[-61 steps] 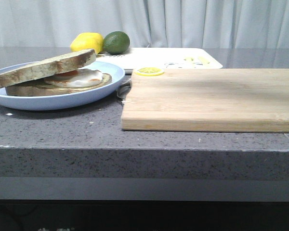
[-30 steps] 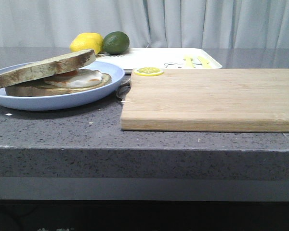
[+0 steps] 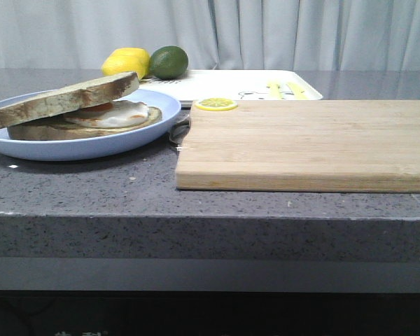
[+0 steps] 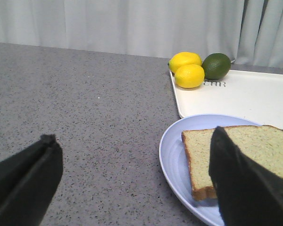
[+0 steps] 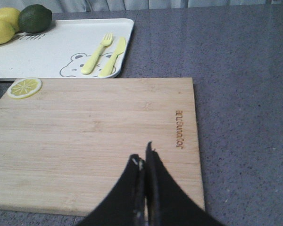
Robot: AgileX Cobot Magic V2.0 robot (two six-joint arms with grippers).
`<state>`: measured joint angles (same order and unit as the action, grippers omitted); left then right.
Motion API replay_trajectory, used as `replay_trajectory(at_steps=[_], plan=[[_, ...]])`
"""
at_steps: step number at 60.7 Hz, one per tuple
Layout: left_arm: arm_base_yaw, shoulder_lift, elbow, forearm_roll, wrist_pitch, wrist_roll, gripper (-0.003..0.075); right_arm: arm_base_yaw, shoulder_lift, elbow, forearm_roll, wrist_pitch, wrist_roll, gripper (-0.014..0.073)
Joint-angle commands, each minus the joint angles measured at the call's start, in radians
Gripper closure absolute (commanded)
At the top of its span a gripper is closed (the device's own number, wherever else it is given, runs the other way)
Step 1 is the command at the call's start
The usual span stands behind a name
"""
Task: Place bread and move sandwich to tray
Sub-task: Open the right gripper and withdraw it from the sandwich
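The bread [image 3: 63, 99] lies tilted on top of the sandwich, above the fried egg [image 3: 119, 113] and the lower slice, on the pale blue plate [image 3: 91, 143] at the left. The white tray [image 3: 217, 82] lies behind, with yellow cutlery [image 5: 104, 56]. No gripper shows in the front view. My left gripper [image 4: 134, 134] is open and empty, just in front of the plate's [image 4: 172, 155] left rim, one finger over the bread [image 4: 254, 141]. My right gripper [image 5: 142, 156] is shut and empty above the near part of the wooden cutting board [image 5: 85, 122].
The cutting board [image 3: 308, 143] fills the right of the counter, with a lemon slice [image 3: 216, 103] on its far left corner. Two lemons [image 4: 188, 69] and a lime [image 4: 217, 66] sit at the tray's [image 4: 236, 96] far left corner. A curtain hangs behind.
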<state>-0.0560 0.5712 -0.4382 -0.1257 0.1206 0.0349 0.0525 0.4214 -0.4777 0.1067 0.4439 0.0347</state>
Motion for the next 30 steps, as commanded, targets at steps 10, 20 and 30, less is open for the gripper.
replay_trajectory(at_steps=[10,20,30], plan=[[-0.006,0.006,-0.035,-0.07,-0.089,-0.005,0.0104,-0.006,-0.135,0.078,0.041,-0.145,0.002,0.0654],[-0.006,0.083,-0.112,-0.085,-0.015,-0.005,0.0104,-0.006,-0.135,0.078,0.041,-0.186,0.002,0.0654],[-0.006,0.298,-0.299,-0.085,0.163,-0.003,0.0104,-0.006,-0.135,0.078,0.041,-0.203,0.002,0.0654]])
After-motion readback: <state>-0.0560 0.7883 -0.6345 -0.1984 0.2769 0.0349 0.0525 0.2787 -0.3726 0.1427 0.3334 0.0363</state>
